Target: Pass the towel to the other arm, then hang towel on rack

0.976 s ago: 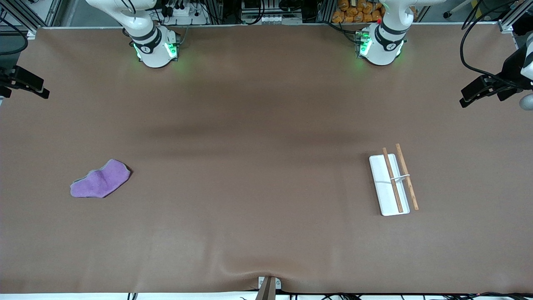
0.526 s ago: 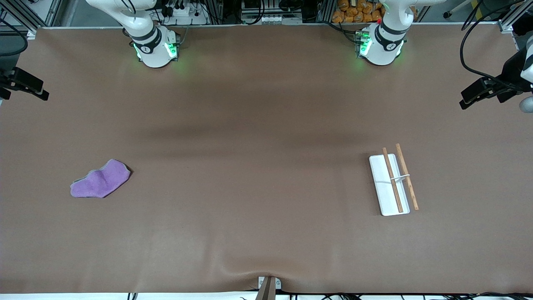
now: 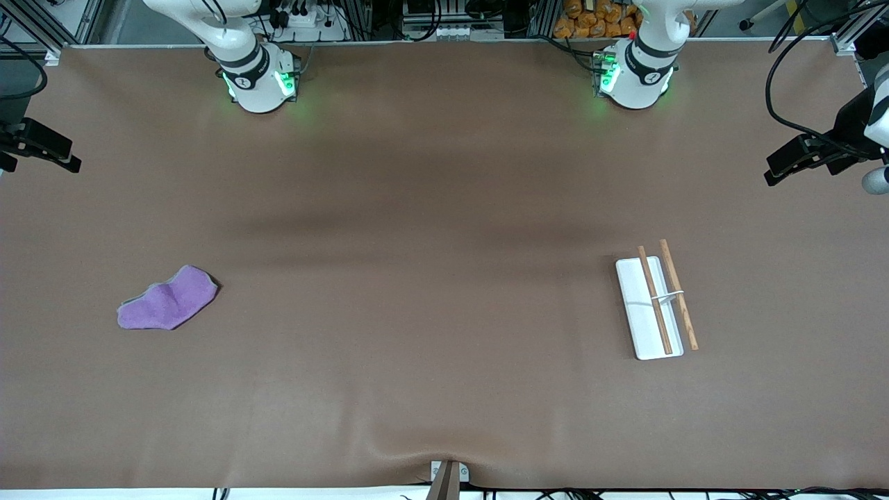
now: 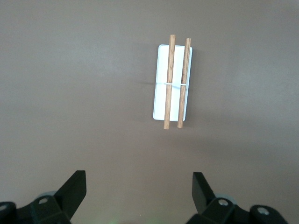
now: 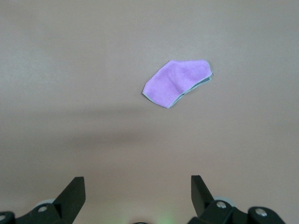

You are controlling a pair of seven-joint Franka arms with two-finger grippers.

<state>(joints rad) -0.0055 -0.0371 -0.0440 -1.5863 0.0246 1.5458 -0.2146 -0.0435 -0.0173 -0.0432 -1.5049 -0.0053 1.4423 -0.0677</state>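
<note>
The purple towel (image 3: 167,300) lies crumpled flat on the brown table toward the right arm's end; the right wrist view shows the towel (image 5: 177,83) well ahead of my right gripper (image 5: 138,186), which is open and holds nothing. The rack (image 3: 635,298), a white base with two brown rods (image 3: 656,300), sits toward the left arm's end. In the left wrist view the rack (image 4: 159,93) lies below my left gripper (image 4: 139,186), open and high above the table. In the front view the left gripper (image 3: 799,158) and the right gripper (image 3: 35,149) hang at opposite table ends.
The brown table cover (image 3: 444,243) has a small bump at its edge nearest the front camera, above a metal bracket (image 3: 448,476). Both arm bases (image 3: 260,80) glow green along the edge by the robots.
Both hands have drifted slightly at the table's ends. The towel and the rack have not moved.
</note>
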